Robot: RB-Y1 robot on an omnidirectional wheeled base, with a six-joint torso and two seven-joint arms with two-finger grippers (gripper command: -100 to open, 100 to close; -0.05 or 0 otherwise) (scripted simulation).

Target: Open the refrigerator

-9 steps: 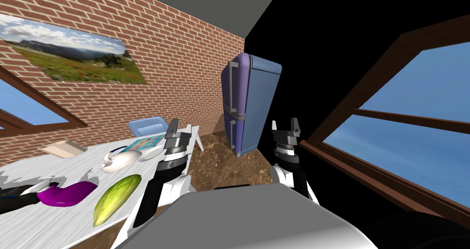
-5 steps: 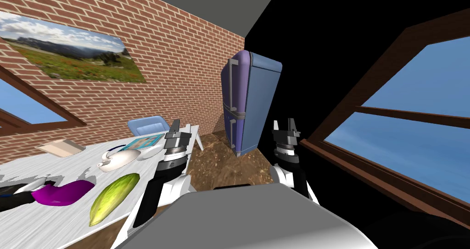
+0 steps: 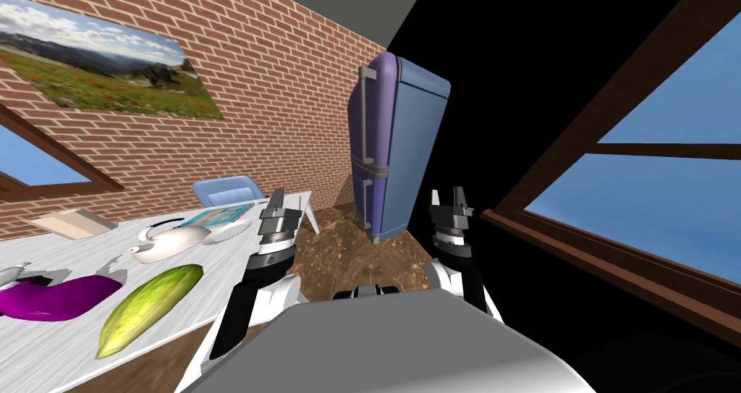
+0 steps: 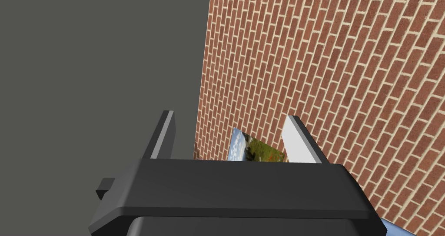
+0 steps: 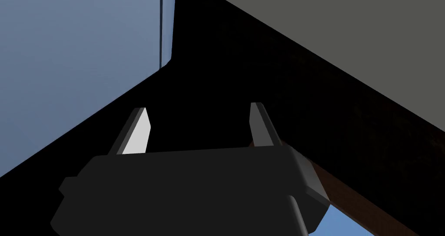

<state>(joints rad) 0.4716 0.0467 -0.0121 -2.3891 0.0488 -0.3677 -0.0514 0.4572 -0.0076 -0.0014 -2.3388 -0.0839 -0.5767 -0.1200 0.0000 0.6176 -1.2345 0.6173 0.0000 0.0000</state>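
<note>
At the far left a white table stands along the brick wall. On it lie a purple thing at the near end, a yellow-green fruit just beside it, then a white teapot and a flat book with a teal cover. A beige tray lies at the wall side of the table. A light blue chair stands behind the far end of the table. A landscape picture hangs on the wall above.

The left gripper is raised over the far corner of the table and touches nothing. In the left wrist view its two fingers stand well apart, with nothing between them.

The refrigerator stands ahead on the brown floor, in the corner by the brick wall, well apart from both grippers. In the head view it is between them. It is blue, with a more purple front. It has an upper and a lower door, each with a grey handle on the edge farthest from the brick wall. Both doors look closed.

The right gripper is raised in front of a black area, to the right of the refrigerator. Its fingers are also apart and hold nothing.

At the far right is a window with a brown frame.
</note>
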